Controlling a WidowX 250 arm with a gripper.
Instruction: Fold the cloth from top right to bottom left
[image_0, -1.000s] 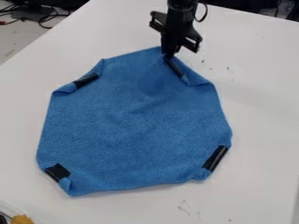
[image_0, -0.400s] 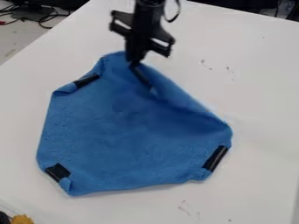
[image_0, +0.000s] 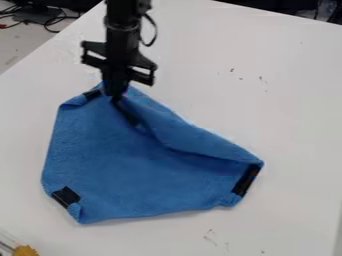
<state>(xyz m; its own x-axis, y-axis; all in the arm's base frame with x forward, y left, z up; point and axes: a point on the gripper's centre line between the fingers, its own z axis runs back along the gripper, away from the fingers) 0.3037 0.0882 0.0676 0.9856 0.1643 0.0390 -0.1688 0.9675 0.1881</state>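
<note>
The white table (image_0: 294, 125) is lying beneath the cloth (image_0: 120, 165), whose right side is now rising and folding inward. Your gripper (image_0: 115, 94) is gripping the cloth's top-right corner and moving it leftward, to the cloth's upper-left edge (more across than down, mind you). The dark strip (image_0: 125, 112) at that corner is travelling along; the cloth's bottom-left black patch (image_0: 66, 196) is staying well apart, so you're probably needing a downward sweep.
</note>
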